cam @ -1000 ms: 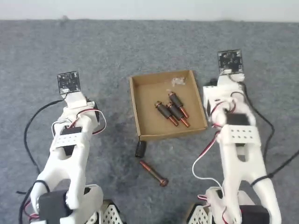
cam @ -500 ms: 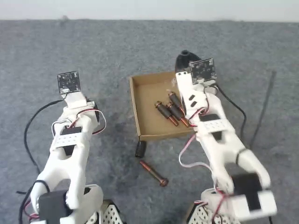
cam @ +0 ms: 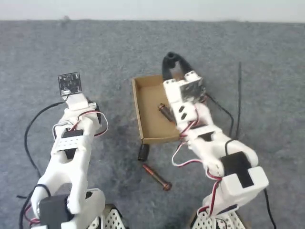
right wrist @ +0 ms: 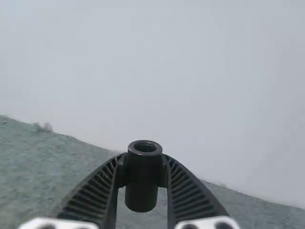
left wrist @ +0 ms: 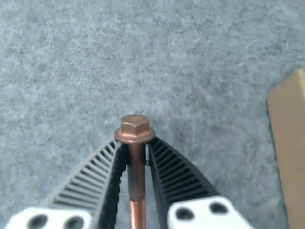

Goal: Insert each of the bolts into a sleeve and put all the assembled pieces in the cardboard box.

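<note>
Left gripper (left wrist: 137,151) is clamping a bolt (left wrist: 136,130), sitting at 9 o'clock of cardboard box (cam: 148,102). Right gripper (right wrist: 143,164) is clamping a sleeve (right wrist: 143,183) at box's 12 o'clock edge. Mating likely needs bore and shank coaxial, then a slow push.

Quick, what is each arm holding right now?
Left end effector: closed on a copper bolt.
Right end effector: closed on a black sleeve.
</note>
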Controlling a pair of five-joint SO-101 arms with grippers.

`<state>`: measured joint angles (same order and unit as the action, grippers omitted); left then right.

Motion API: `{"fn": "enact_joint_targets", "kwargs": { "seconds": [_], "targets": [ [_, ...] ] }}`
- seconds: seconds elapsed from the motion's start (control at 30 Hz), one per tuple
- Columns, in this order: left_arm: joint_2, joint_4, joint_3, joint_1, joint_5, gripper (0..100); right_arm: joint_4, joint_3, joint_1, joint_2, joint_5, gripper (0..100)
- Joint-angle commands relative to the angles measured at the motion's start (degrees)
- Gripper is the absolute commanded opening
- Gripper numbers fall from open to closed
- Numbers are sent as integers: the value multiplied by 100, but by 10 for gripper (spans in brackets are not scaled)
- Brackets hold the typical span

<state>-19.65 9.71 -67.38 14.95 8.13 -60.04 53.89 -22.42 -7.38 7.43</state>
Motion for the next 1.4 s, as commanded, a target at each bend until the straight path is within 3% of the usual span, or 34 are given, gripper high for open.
{"fn": "enact_joint_targets", "kwargs": {
  "seconds": [0.0, 0.77, 1.37],
  "targets": [
    [-18, -193, 347, 9, 26, 12, -505, 281, -374, 22, 62, 5],
    [-9, -202, 338, 9, 26, 12, -3565, 3754, -1622, 57, -158, 5],
    [-35, -202, 330, 0, 26, 12, -3600, 4149, -1965, 4, -158, 5]
  ]
}}
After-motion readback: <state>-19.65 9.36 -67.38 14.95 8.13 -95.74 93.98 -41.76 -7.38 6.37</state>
